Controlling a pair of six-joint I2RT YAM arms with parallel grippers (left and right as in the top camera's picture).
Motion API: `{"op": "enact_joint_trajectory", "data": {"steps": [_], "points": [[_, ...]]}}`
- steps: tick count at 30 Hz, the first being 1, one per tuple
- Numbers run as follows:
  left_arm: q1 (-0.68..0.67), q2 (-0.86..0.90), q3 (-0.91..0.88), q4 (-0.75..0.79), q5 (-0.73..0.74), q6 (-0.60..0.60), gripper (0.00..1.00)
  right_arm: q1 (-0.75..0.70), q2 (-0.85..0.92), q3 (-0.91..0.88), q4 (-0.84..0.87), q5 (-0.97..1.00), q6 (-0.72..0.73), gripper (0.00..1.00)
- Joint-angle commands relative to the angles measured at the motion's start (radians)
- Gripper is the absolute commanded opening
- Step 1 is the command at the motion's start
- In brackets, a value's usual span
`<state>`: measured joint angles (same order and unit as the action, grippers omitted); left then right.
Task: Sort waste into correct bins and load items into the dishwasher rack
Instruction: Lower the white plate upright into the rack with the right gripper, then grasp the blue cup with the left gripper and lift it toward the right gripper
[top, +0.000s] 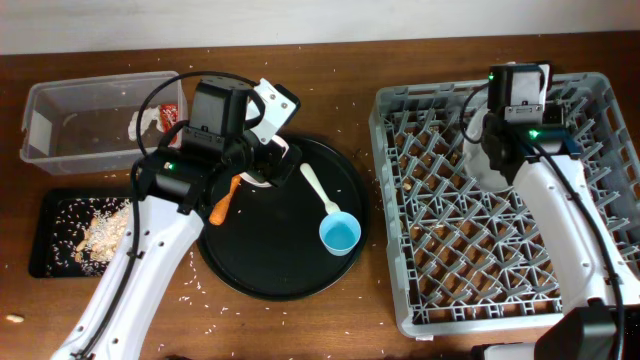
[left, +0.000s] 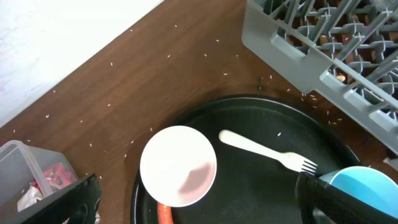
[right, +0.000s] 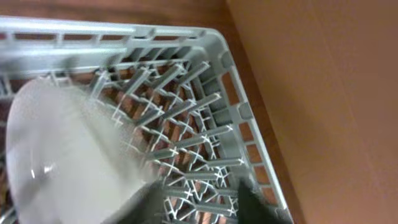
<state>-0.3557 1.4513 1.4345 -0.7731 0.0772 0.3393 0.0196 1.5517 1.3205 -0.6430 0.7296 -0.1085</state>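
Bins first: on the bench (top: 340, 75) the clear tub (top: 70, 150) holds the red wrapper (top: 170, 112) and the white tissue (top: 146, 122). Just beside it, the shallow black tray (top: 50, 215) holds the pale food scraps (top: 103, 235). Loose crumbs lie scattered on the wood around both.

The round black tray (top: 280, 265) in the middle carries four things. You can see the orange carrot (top: 222, 200) near its left edge and the small white bowl (left: 178, 165) upright. The white utensil (left: 261, 151) lies flat with tines showing at the end nearest the light-blue cup (top: 340, 234), which stands open side up.

Your left end effector (left: 198, 186) hangs over the bowl with its fingers spread wide on either side and nothing in its hold.

The grey rack (top: 600, 230) on your right holds only the pale grey plate (right: 68, 149), standing among the pegs near the middle of the back edge. Your right end effector (right: 199, 202) is over it in a blurred view. Its fingers are parted with only pegs between them and the plate is just beside one finger, so it grips nothing.
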Motion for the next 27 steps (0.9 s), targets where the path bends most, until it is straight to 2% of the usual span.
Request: {"op": "enact_joint_trajectory", "data": {"steps": [1,4,8,12,13,16,18,19,21,22,23,25,27], "points": [[0.006,-0.004,0.017,0.003,0.004,-0.013,0.99,0.008,0.006,0.02,0.004,-0.081,0.008,0.59],[0.005,-0.004,0.017,0.003,0.004,-0.013,0.99,0.008,-0.021,0.021,0.01,-0.132,0.012,0.75],[0.005,-0.004,0.017,0.002,0.004,-0.013,0.99,0.008,-0.177,0.067,0.004,-0.203,0.035,0.99],[0.005,-0.004,0.017,-0.021,0.035,-0.014,0.99,0.007,-0.363,0.079,-0.123,-0.842,0.072,0.98],[0.005,-0.004,0.017,-0.03,0.063,-0.021,0.99,0.007,-0.372,0.079,-0.145,-0.909,0.072,0.99],[0.005,-0.001,0.016,-0.131,0.153,-0.113,0.99,0.006,-0.352,0.079,-0.243,-0.946,0.072,0.99],[-0.002,0.026,0.014,-0.218,0.251,-0.115,0.99,0.006,-0.311,0.079,-0.306,-0.92,0.072,1.0],[-0.013,0.046,0.008,-0.246,0.269,-0.115,0.98,0.006,-0.283,0.079,-0.326,-0.921,0.072,0.97],[-0.047,0.102,0.0,-0.285,0.268,-0.114,0.89,0.005,-0.238,0.079,-0.341,-0.921,0.072,0.92],[-0.066,0.142,0.0,-0.291,0.268,-0.114,0.77,0.005,-0.221,0.079,-0.344,-0.921,0.072,0.91],[-0.08,0.175,0.0,-0.291,0.268,-0.115,0.73,0.005,-0.213,0.079,-0.346,-0.92,0.072,0.91],[-0.115,0.25,0.0,-0.296,0.268,-0.115,0.57,0.005,-0.211,0.079,-0.349,-0.921,0.072,0.91],[-0.155,0.312,0.0,-0.302,0.267,-0.114,0.5,0.005,-0.211,0.079,-0.349,-0.921,0.072,0.91]]}}
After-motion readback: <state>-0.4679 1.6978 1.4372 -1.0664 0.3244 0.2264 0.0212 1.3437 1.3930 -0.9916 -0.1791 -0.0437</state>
